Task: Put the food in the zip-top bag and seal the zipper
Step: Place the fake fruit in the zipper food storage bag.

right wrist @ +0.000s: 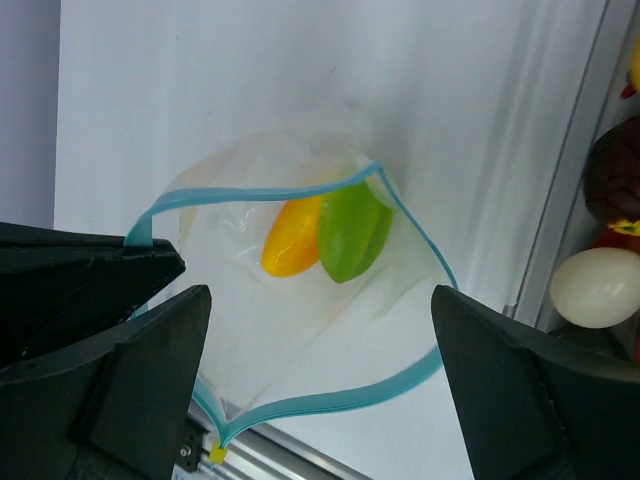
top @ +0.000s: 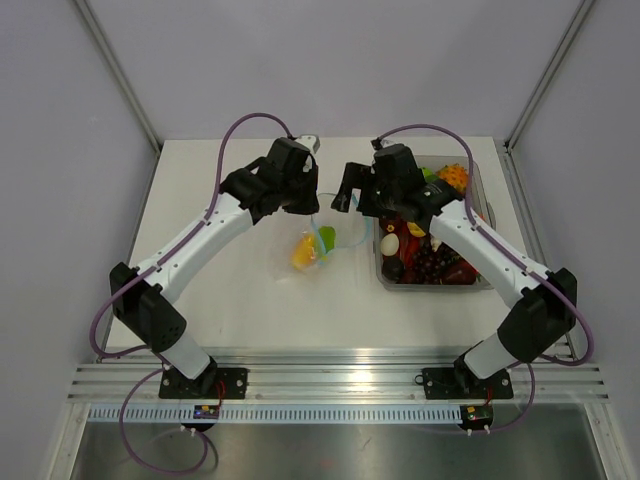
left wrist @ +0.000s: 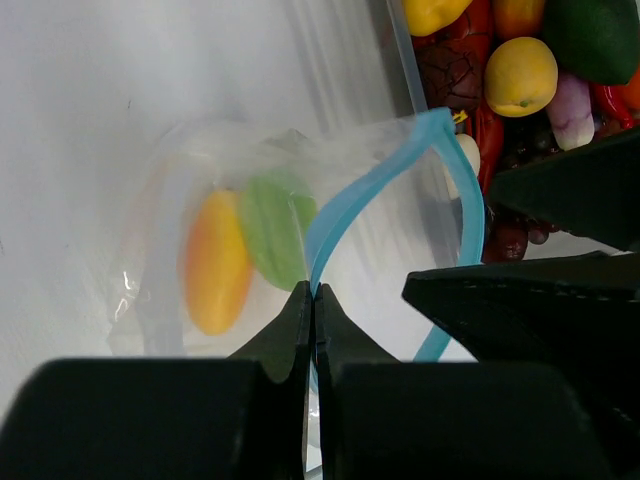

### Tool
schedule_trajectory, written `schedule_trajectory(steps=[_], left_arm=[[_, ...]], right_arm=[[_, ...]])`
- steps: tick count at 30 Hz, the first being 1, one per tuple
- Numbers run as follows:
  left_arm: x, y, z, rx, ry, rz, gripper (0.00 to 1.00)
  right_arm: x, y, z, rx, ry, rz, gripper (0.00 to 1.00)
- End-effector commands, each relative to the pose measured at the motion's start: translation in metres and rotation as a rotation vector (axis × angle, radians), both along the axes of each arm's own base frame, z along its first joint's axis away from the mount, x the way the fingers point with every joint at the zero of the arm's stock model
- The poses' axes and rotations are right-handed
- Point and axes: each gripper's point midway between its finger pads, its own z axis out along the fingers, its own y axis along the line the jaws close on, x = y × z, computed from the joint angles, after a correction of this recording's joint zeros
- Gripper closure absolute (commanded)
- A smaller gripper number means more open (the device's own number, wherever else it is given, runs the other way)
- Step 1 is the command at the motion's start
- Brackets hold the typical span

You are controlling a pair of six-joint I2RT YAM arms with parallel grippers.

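The left claw is pinching the thin light-blue zipper strip of a floppy clear plastic bag on the white worktop, which is holding a glossy orange toy fruit and a smooth green one. The right claw is hovering above, spread and empty.

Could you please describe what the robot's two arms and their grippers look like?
The left arm and right arm have white link shells, black joints and black bases. A purple cable loops along each to the wrist. The left gripper and right gripper are matte black, with broad wedge-shaped fingers.
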Motion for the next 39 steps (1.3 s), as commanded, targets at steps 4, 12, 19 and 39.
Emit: schedule_trajectory(steps=[4,12,19,39], left_arm=[[0.002,-0.007,0.012,-0.04,-0.031,-0.012,1.0],[0.001,-0.006,0.012,-0.03,-0.041,-0.027,1.0],[0.003,-0.015,0.014,-0.041,-0.048,-0.074,1.0],[0.011,-0.022,-0.005,-0.004,-0.019,-0.1,1.0]], right_arm=[[0.021,-0.056,0.052,-0.104,-0.168,-0.166,0.06],[0.068,-0.212,0.009,-0.241,-0.042,-0.54,0.21],[0.127,-0.275,-0.023,-0.27,0.03,-0.671,0.09],[0.163,-0.309,-0.082,-0.153,0.163,-0.599,0.35]])
